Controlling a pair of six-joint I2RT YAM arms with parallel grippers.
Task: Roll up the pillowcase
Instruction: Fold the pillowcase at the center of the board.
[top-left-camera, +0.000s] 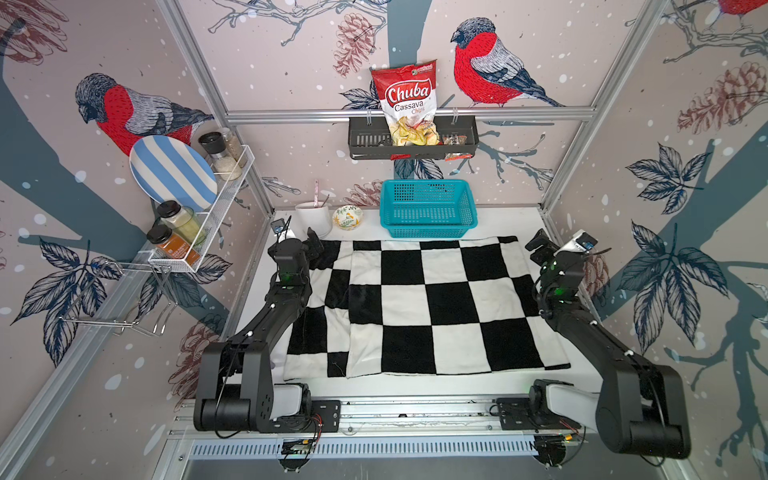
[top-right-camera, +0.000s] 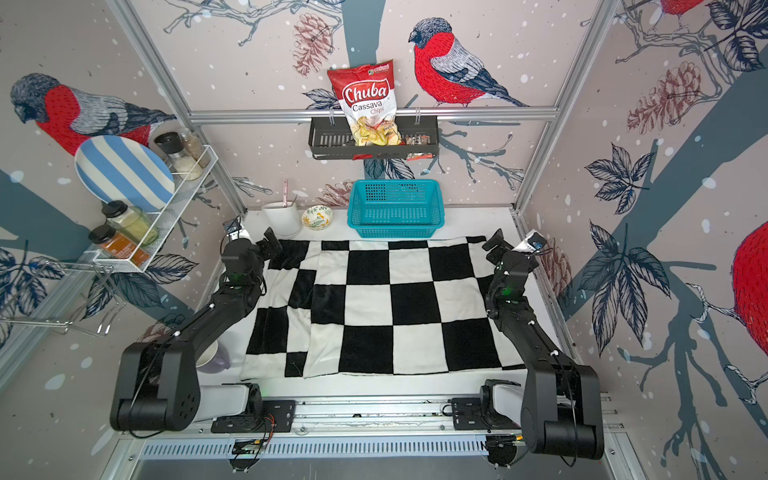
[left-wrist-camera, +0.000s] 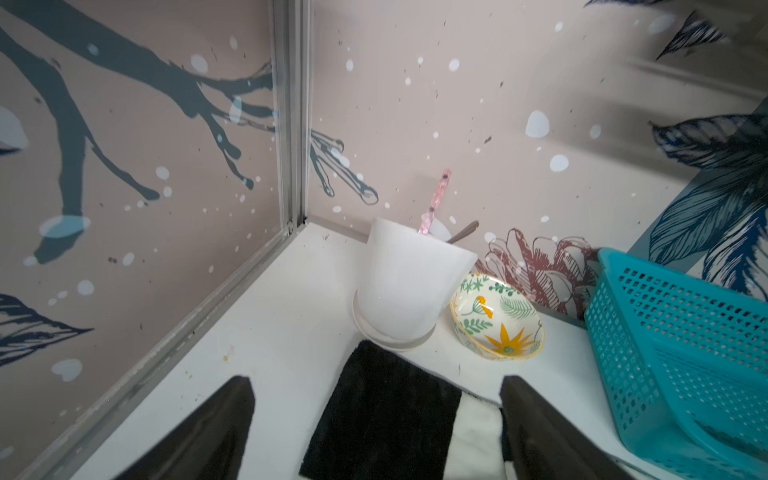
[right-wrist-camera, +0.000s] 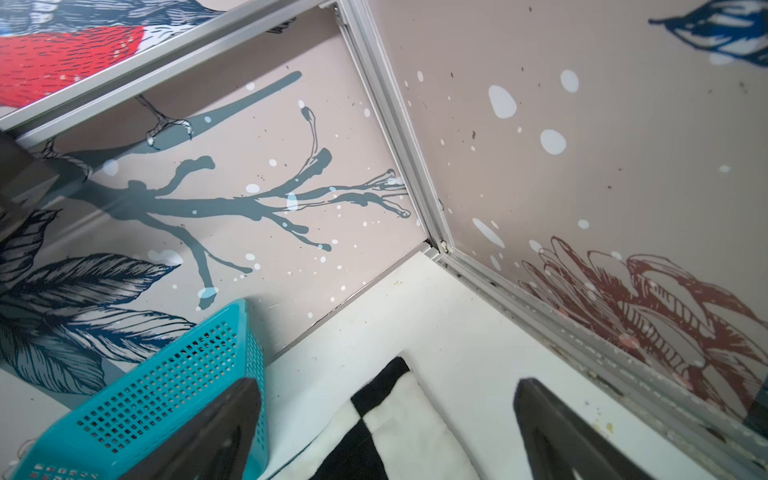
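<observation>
Nearest the camera, at 6 o'clock, sits the mounting rail (top-left-camera: 415, 409), with both arms reaching away from it. Beyond it the pillowcase (top-left-camera: 428, 303) lies flat on the table (top-left-camera: 505, 220). Its long axis runs 9 to 3 o'clock, and its far edge is just short of the teal basket (top-left-camera: 428, 210) at 12. I have the left gripper (top-left-camera: 316, 245) over the 11 o'clock corner and the right gripper (top-left-camera: 540, 247) over the 1 o'clock corner. Both are spread wide and neither is pinching cloth. Each arm is equally near its corner, and the fabric runs toward 6, so I judge the roll starts at the far edge.
</observation>
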